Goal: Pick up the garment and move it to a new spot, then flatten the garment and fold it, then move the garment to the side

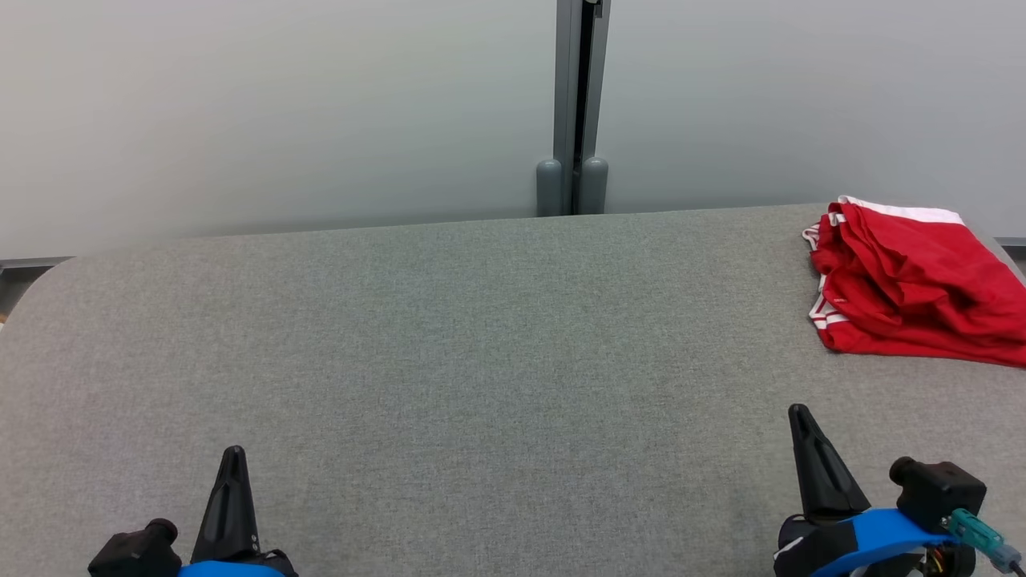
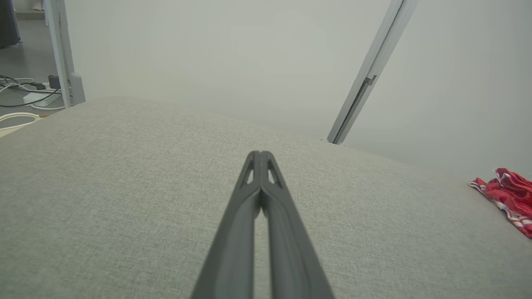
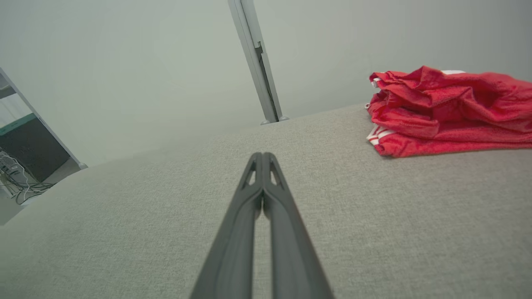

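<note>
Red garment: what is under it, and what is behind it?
The red garment lies bunched on the grey fabric surface, near its far right side. Behind it stands a pale wall panel. The surface directly beneath and anything inside the folds are covered.

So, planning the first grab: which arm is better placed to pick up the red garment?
Right, probably. The red garment lies at the table's far right, ahead of the right gripper; the left gripper sits across the table.

both arms just parked low, left gripper (image 1: 233,453) and right gripper (image 1: 798,412) pinched closed, fingertips touching, holding nothing, pointing forward
</note>
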